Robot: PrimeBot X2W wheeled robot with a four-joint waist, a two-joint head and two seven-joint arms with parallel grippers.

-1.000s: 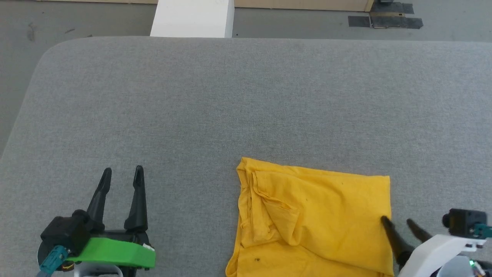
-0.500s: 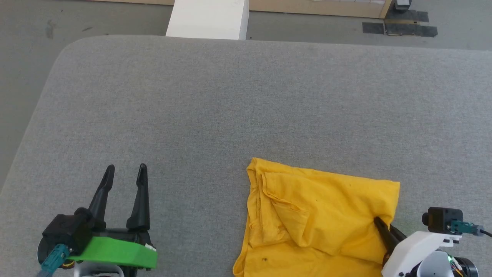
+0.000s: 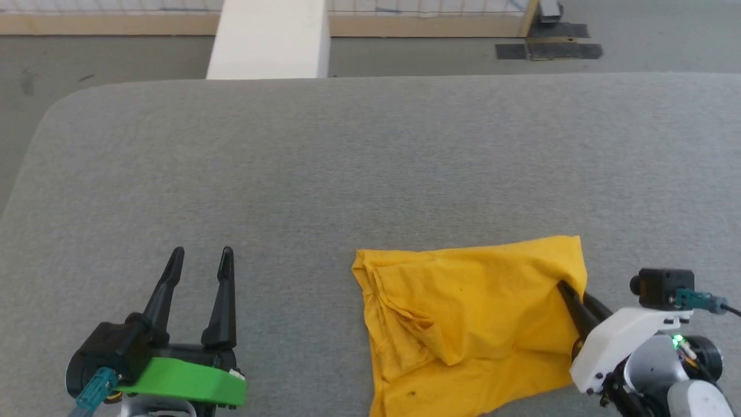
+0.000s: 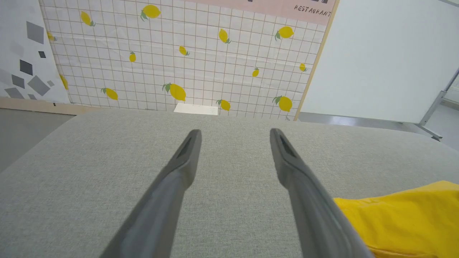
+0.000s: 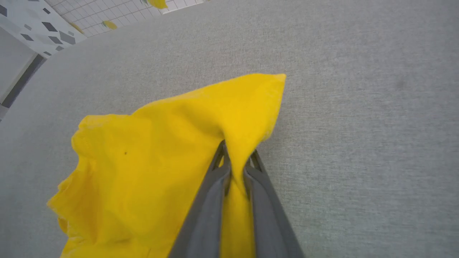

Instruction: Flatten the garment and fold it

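- Since a moment ago, the right gripper has shut its two fingers on the right edge of the yellow T-shirt. That edge now bunches up toward the fingers.
- From the head view, the T-shirt lies folded into a rough rectangle on the near right part of the gray table. The left gripper sits at the near left, well apart from the T-shirt. Its fingers are spread, with nothing between them.
- From the left wrist view, the left gripper points across the table with its fingers wide apart. A bit of the T-shirt shows at the lower right. A wall with lemon pictures stands past the table.
- From the right wrist view, the right gripper pinches a fold of the T-shirt. Cloth is squeezed between the two fingers. One corner sticks up above the table.
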